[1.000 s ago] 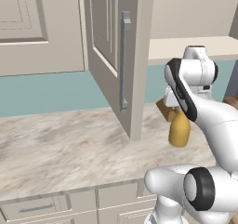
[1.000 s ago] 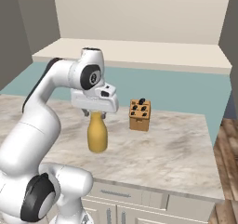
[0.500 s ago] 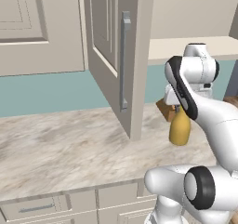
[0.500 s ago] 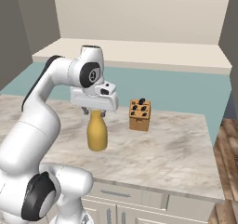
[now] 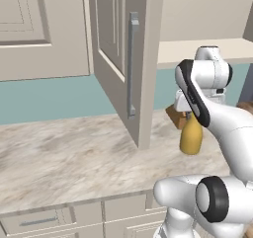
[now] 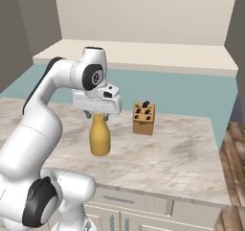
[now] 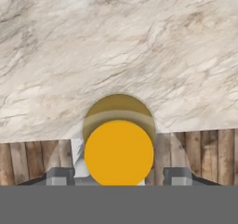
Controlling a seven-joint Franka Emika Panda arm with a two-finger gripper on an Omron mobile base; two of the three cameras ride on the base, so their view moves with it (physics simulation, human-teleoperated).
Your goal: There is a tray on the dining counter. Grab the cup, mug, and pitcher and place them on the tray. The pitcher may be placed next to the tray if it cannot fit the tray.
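The pitcher is mustard yellow, round-bodied with a narrow neck. My hand is clamped on its neck, above the marbled worktop.

no readable text, label or number on anything.

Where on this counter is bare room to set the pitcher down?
The counter is bare right of the knife block to its end, and along the front edge. In the left base view, the stretch left of the open cabinet door is bare. It is also open around the pitcher and block.
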